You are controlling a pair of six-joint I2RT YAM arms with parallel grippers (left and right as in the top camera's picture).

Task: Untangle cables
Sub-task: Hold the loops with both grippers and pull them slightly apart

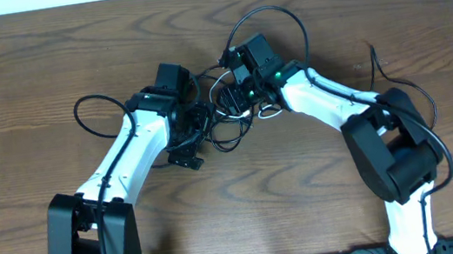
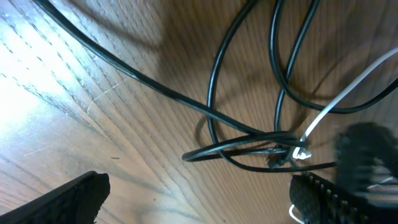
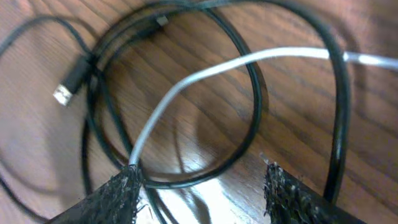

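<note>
Black cables (image 3: 257, 106) loop in a tangle across one white cable (image 3: 249, 60).

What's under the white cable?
The white cable lies across a black cable loop and the wooden table. Its lower end is behind a finger of the right hand, so that part is hidden.

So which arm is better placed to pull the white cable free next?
Right, likely: the white cable meets one fingertip of the right gripper, jaws open. The left gripper hangs open over the black cables.
</note>
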